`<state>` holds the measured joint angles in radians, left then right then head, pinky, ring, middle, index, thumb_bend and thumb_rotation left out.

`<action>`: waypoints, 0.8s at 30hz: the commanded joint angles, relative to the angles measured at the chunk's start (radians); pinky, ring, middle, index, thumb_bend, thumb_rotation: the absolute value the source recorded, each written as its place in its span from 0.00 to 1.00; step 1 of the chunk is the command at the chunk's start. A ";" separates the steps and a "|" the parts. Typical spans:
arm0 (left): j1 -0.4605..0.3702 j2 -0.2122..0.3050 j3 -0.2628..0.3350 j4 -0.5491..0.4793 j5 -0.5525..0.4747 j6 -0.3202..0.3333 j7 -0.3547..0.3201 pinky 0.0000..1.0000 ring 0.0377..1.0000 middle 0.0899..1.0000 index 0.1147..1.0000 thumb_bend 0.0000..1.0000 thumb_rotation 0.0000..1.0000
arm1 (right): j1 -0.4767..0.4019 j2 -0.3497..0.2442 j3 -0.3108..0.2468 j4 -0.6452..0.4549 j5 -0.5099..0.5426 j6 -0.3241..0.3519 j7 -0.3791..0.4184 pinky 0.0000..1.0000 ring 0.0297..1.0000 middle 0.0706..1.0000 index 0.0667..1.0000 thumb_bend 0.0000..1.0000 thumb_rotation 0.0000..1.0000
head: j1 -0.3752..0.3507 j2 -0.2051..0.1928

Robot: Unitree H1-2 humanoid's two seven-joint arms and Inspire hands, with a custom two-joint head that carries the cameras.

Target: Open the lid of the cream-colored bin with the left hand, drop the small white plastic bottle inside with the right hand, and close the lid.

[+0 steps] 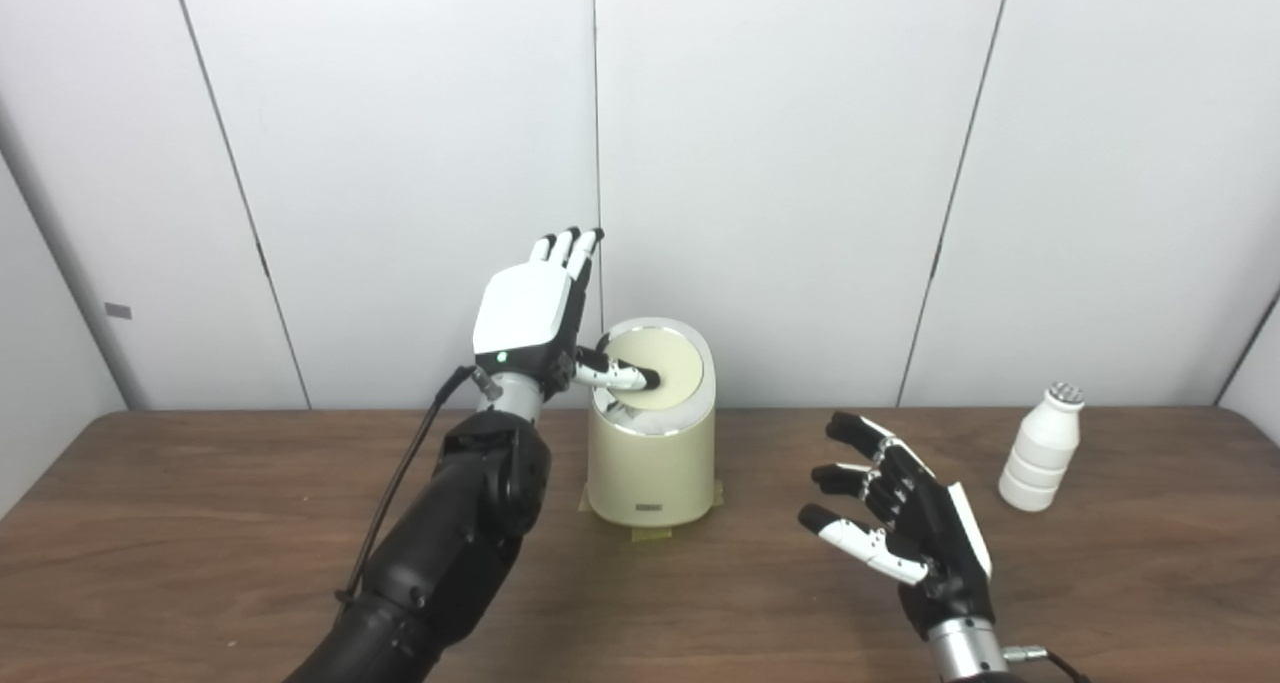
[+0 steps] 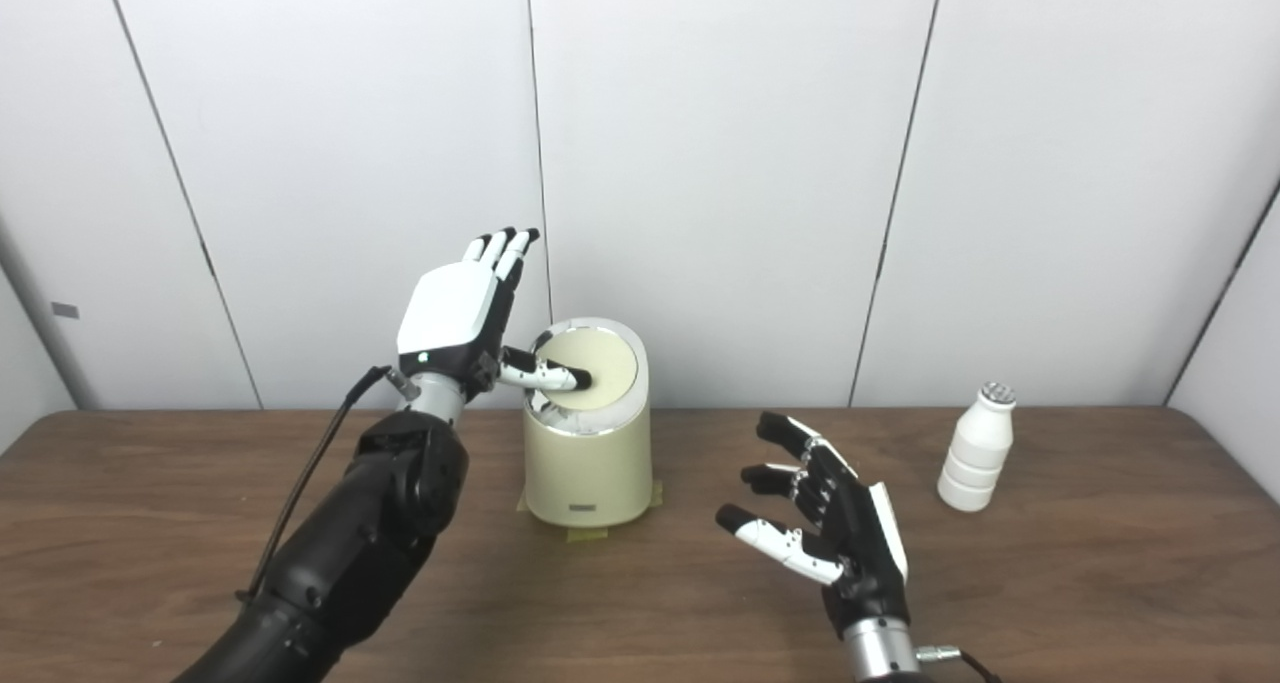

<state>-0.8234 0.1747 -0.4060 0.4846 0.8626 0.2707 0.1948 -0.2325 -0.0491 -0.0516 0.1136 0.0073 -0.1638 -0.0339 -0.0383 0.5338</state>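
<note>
Bottle stands right of open right hand.

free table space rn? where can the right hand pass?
Bare patches: between the bin and the right hand; the front strip along the table edge; far left, beyond the left arm. Right hand to bottle: open lane. Crowded: the lid, with the left hand on it.

left hand: being held upright, fingers stretched up and together, thumb being poked out sideways
right hand: being kept low, palm turned inward, fingers spread, nothing being gripped
arms: both being brought in from the bottom edge
</note>
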 commanded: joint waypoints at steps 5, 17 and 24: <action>-0.048 0.059 -0.091 -0.056 0.151 0.094 -0.107 0.94 1.00 1.00 1.00 0.97 0.08 | -0.038 -0.004 0.001 -0.019 0.002 -0.026 0.005 0.64 0.61 0.79 0.75 0.86 0.28 | 0.001 0.002; 0.024 0.029 0.054 -0.220 0.013 0.055 -0.144 0.81 0.93 0.97 1.00 0.86 0.14 | -0.036 -0.008 -0.002 -0.015 0.002 -0.032 0.004 0.68 0.62 0.79 0.76 0.86 0.29 | 0.002 0.005; 0.119 -0.107 0.392 -0.355 -0.487 -0.110 -0.117 0.68 0.83 0.87 0.91 0.70 0.26 | -0.036 -0.006 -0.002 -0.017 -0.004 -0.025 -0.003 0.67 0.62 0.78 0.75 0.86 0.30 | 0.003 0.002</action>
<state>-0.6453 0.0675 -0.0440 0.1911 0.4470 0.2174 0.0655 -0.2305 -0.0527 -0.0519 0.1339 0.0085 -0.1640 -0.0357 -0.0337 0.5354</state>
